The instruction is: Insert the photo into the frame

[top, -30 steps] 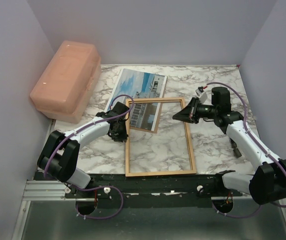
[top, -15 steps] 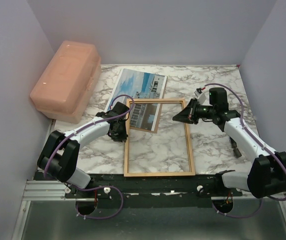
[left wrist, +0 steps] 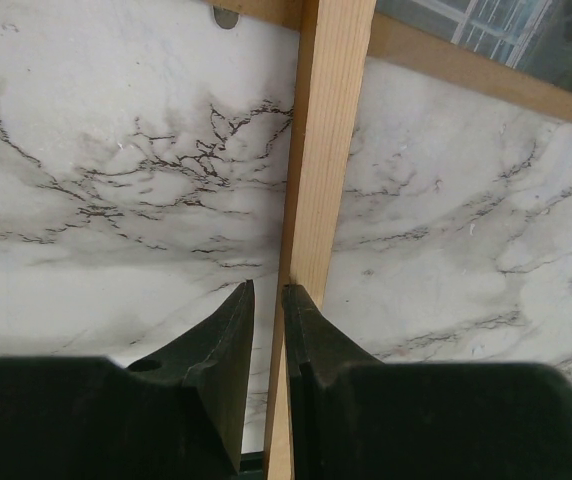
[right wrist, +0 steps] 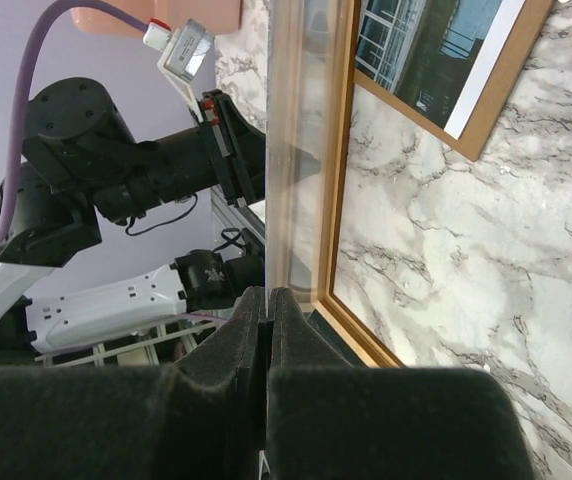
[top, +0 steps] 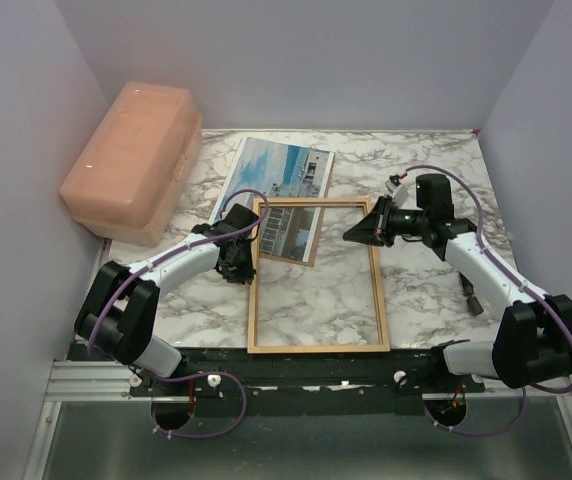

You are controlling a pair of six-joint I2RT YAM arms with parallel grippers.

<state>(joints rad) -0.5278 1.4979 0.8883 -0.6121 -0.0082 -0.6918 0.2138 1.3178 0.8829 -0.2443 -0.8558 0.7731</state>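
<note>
Marbled tabletop (top: 396,165) lies under both claws, lilac walls (top: 316,60) beyond; left claw (left wrist: 268,292) is part open at the frame (left wrist: 311,150); right claw (right wrist: 269,292) pinches a clear pane (right wrist: 291,150).

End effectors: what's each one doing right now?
Left end effector: part open at the frame, left rail.
Right end effector: closed on what looks like a thin clear pane.

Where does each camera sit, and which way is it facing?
Top external: above, behind the bases, looking down on the table; left arm and right arm show.
Left wrist: looks down on the frame rail; left fingers show.
Right wrist: looks across toward the left arm, along the pane; right fingers show.
All share frame and photo.
</note>
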